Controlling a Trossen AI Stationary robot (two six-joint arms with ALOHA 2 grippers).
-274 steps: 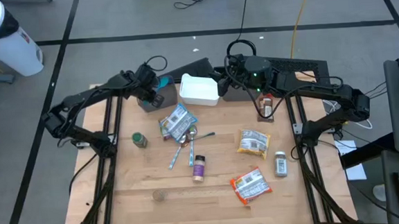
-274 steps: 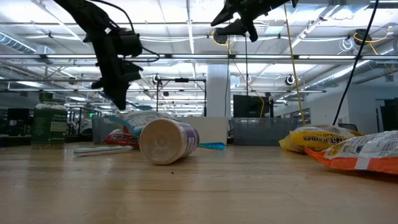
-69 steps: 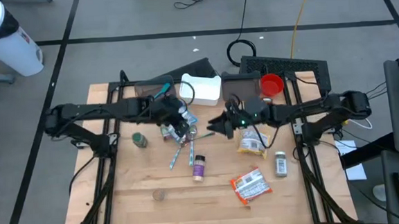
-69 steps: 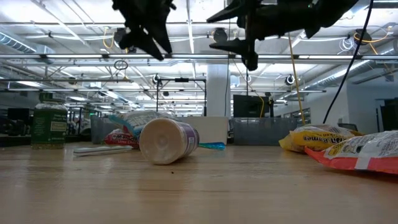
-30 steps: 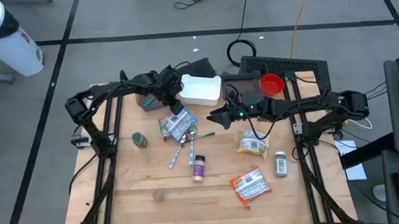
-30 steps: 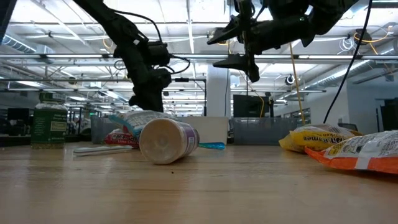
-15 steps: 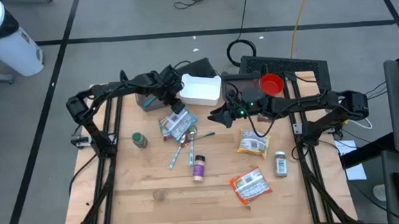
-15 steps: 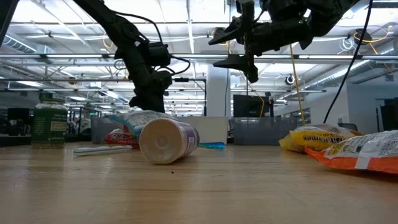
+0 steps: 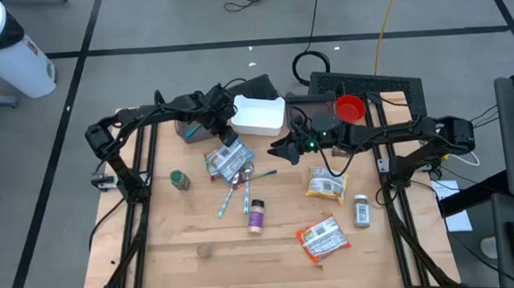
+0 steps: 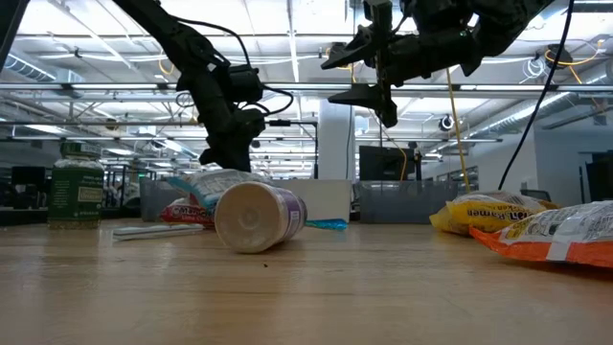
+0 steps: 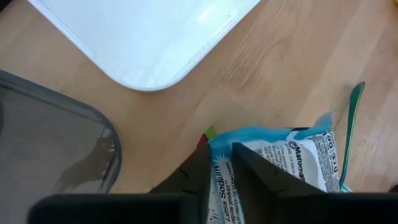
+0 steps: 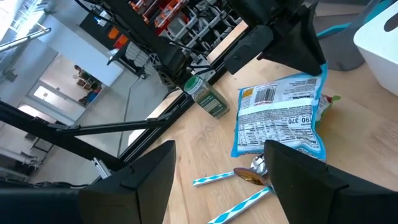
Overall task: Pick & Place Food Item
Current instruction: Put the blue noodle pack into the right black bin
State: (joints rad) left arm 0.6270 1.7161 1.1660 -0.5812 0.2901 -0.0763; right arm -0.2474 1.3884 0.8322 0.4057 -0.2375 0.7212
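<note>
While the left gripper (image 11: pixel 216 163) is pinching down on the blue snack packet's (image 9: pixel 226 158) top edge just beside the white tray (image 9: pixel 258 115) — jaws narrower than a moment ago, grasp starting — the right gripper (image 9: pixel 280 149) is hovering near the packet, fingers spread, holding nothing.

the left arm reaches from the table's left edge toward the back middle, wrist bent steeply down. the left gripper (image 11: pixel 219 171) points at the tabletop, its two dark fingers (image 11: pixel 193 176) drawn close together, pinching the upper edge of a blue food packet (image 11: pixel 280 163) that sits between the tips. the right arm stretches level from the right side toward the centre, raised above the table. the right gripper (image 12: pixel 214 168) hangs in the air with fingers (image 12: pixel 146 180) spread wide, nothing between them.
</note>
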